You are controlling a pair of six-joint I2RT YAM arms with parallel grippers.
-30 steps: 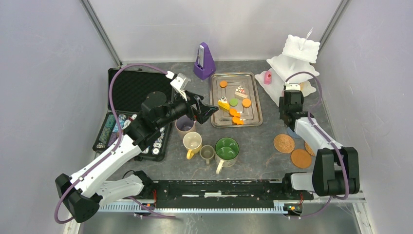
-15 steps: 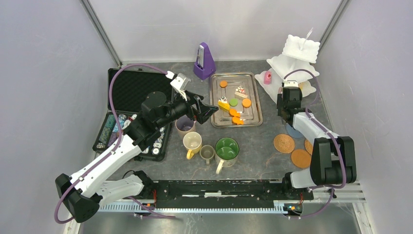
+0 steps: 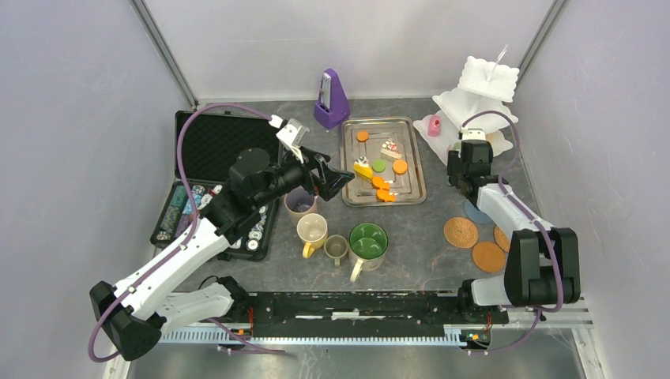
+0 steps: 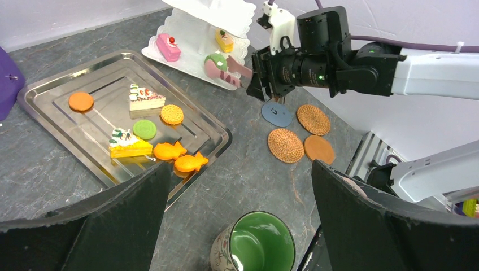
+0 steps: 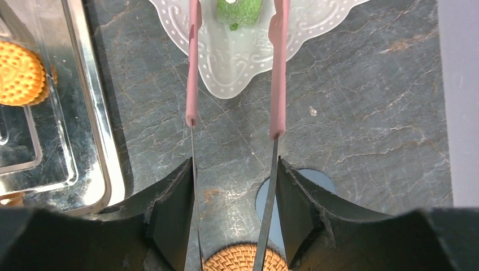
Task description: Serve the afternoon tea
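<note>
1. The right gripper stood partly open, its black fingers clasping the two arms of the thin metal tongs with pink tips. The tongs themselves were spread.
2. The two pink tips flanked a small green toy pastry, with a gap showing on either side of it.
3. That pastry lay on the bottom tier of the white scalloped three-tier stand. A pink pastry and a yellow pastry lay on the same tier.
4. Under the tongs' arms a flat blue-grey round coaster lay on the dark stone-patterned table, with a round woven coaster just beside it.
5. Beside the stand, a shiny steel tray held a round orange biscuit.
6. The left gripper gaped wide and held nothing. It hung high above the table, well apart from the stand.
</note>
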